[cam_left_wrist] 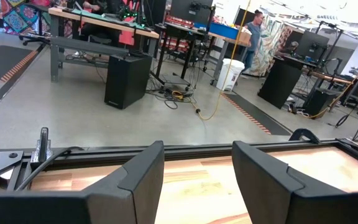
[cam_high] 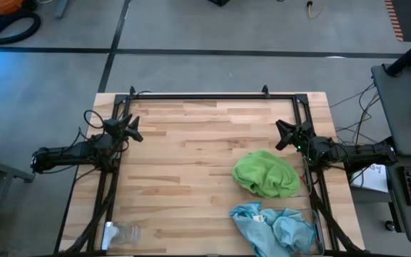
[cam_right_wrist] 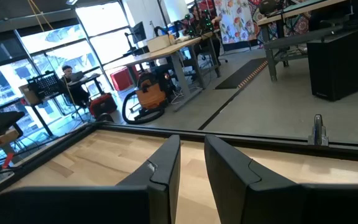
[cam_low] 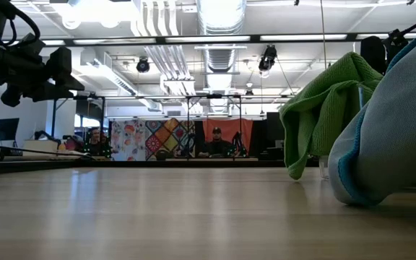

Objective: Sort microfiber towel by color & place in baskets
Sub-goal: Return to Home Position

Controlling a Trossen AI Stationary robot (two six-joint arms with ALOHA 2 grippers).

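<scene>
The room is a large workshop hall with a grey concrete floor, ceiling ducts and lamps, desks with monitors, and colourful patterned cloths on the far wall. A person (cam_right_wrist: 69, 74) sits at one desk. The counter (cam_high: 184, 164) is made of pale wooden strips, with a black frame (cam_high: 198, 96) along its edges. Both arms are held well above the counter at the two sides of the counter. The left gripper (cam_high: 133, 128) is over bare wood, with its fingers (cam_left_wrist: 143, 174) partly open and holding nothing. The right gripper (cam_high: 285, 134) has only a narrow gap between its fingers (cam_right_wrist: 229, 168), and nothing is in it.

The green towels (cam_high: 266, 173) make one soft, rumpled lime heap just in front of the right gripper, close beside its arm. The blue towels (cam_high: 277, 227) lie beyond the green ones from that gripper, near the counter's near edge, in a pale sky-blue, crumpled pile. Both heaps are well apart from the left gripper. The baskets (cam_high: 319, 235) are clear and hard to see. A see-through wall shows beside the blue pile, and the basket below the green heap is almost fully covered. A small clear jar (cam_high: 123, 233) lies in front of the left gripper, well apart from it, at the near edge.
</scene>
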